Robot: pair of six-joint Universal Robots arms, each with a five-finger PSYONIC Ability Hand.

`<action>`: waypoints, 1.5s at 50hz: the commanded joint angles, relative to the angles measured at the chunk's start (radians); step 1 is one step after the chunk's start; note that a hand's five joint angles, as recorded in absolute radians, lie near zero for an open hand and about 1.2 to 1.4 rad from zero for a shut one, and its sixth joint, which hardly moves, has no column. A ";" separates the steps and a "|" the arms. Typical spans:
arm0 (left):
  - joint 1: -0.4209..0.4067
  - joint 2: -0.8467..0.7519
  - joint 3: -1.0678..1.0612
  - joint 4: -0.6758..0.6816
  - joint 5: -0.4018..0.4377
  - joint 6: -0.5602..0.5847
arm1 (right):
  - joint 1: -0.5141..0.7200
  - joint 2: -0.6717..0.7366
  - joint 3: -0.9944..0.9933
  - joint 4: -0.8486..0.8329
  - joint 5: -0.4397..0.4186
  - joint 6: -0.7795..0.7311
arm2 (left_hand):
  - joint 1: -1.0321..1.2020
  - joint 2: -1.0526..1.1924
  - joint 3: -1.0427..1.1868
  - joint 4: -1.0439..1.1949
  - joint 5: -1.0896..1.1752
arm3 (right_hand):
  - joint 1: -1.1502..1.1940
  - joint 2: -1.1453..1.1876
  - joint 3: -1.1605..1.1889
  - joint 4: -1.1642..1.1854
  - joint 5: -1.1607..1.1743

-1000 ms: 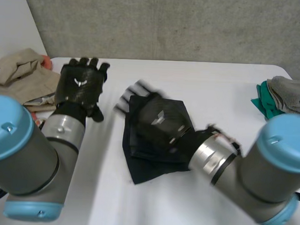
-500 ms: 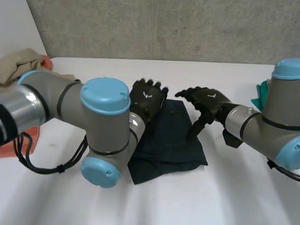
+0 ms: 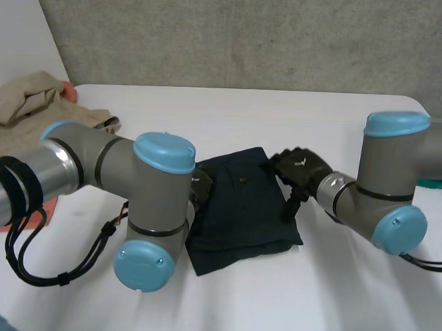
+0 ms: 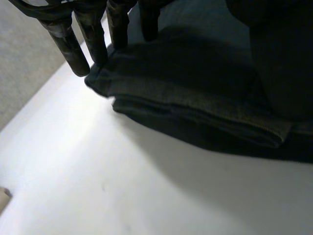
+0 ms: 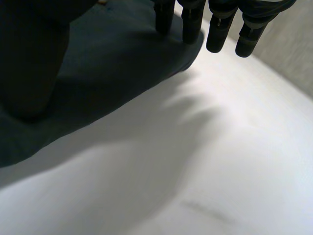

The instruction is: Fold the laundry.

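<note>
Flanking the folded dark cloth (image 3: 245,203), left hand (image 4: 94,36) and right hand (image 5: 220,30) hold fingers straight.

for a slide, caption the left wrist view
Open left hand at a corner of the folded dark garment.

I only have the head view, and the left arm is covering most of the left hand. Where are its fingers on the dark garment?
Observer: In the left wrist view, the left hand has straight fingers, with the tips at a corner of the folded dark garment.
Operator: What does the fold look like there?
Observer: Several layers lie stacked along the edge beside those fingertips, with a hemmed band running across the top layer.
Operator: And the right hand?
Observer: In the right wrist view, the right hand also has straight fingers. Some tips are on the garment's edge, and the others are over the bare table.
</note>
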 commanded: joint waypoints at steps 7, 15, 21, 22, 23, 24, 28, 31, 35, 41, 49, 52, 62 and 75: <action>-0.007 0.302 -0.080 0.096 0.037 -0.036 | 0.008 -0.320 0.302 -0.230 -0.007 0.046 | 0.011 -0.014 -0.034 -0.029 -0.047 | -0.005 -0.008 -0.042 -0.037 -0.042; 0.028 0.476 -0.238 0.148 0.325 -0.103 | 0.071 -0.513 0.735 -0.555 -0.013 0.023 | 0.017 -0.008 -0.028 -0.023 -0.042 | -0.005 -0.008 -0.042 -0.037 -0.042; 0.063 0.498 -0.311 0.148 0.497 -0.127 | 0.162 -0.486 0.889 -0.723 -0.015 -0.026 | 0.026 0.000 -0.019 -0.014 -0.033 | -0.005 -0.008 -0.042 -0.037 -0.042; 0.065 0.496 -0.322 0.147 0.522 -0.129 | 0.166 -0.451 0.904 -0.759 -0.012 -0.049 | 0.029 0.003 -0.016 -0.011 -0.030 | -0.005 -0.008 -0.042 -0.037 -0.042; 0.065 0.495 -0.331 0.148 0.531 -0.129 | 0.166 -0.411 0.904 -0.784 -0.012 -0.064 | 0.032 0.006 -0.013 -0.008 -0.027 | -0.005 -0.008 -0.042 -0.037 -0.042; 0.066 0.494 -0.333 0.148 0.531 -0.129 | 0.166 -0.389 0.901 -0.798 -0.012 -0.073 | 0.032 0.006 -0.013 -0.008 -0.027 | -0.005 -0.008 -0.042 -0.037 -0.042; 0.065 0.487 -0.342 0.148 0.531 -0.130 | 0.165 -0.313 0.865 -0.852 -0.009 -0.122 | 0.032 0.006 -0.013 -0.008 -0.027 | -0.005 -0.008 -0.042 -0.037 -0.042; 0.065 0.484 -0.345 0.150 0.531 -0.130 | 0.165 -0.268 0.828 -0.865 -0.010 -0.158 | 0.032 0.006 -0.013 -0.008 -0.027 | -0.005 -0.008 -0.042 -0.037 -0.042; 0.066 0.484 -0.344 0.150 0.531 -0.130 | 0.165 -0.222 0.795 -0.873 -0.010 -0.196 | 0.032 0.006 -0.013 -0.008 -0.027 | 0.072 0.069 0.036 0.040 0.035; 0.069 0.484 -0.344 0.154 0.528 -0.130 | 0.165 -0.213 0.763 -0.922 -0.009 -0.213 | 0.035 0.009 -0.010 -0.005 -0.024 | 0.263 0.260 0.227 0.231 0.226; 0.068 0.490 -0.345 0.157 0.526 -0.132 | 0.168 -0.145 0.682 -0.913 -0.004 -0.215 | 0.035 0.009 -0.010 -0.005 -0.024 | 0.296 0.293 0.259 0.263 0.258; 0.068 0.494 -0.351 0.157 0.526 -0.133 | 0.166 -0.118 0.651 -0.910 -0.004 -0.213 | 0.035 0.009 -0.010 -0.005 -0.024 | 0.387 0.383 0.350 0.354 0.349; 0.068 0.505 -0.354 0.157 0.526 -0.133 | 0.165 -0.095 0.547 -0.913 0.002 -0.202 | 0.035 0.009 -0.010 -0.005 -0.024 | 1.217 1.214 1.180 1.184 1.179; 0.068 0.563 -0.339 0.209 0.526 -0.135 | 0.035 -0.107 0.343 -0.925 0.019 -0.205 | 0.032 0.006 -0.013 -0.008 -0.027 | 1.217 1.214 1.180 1.184 1.179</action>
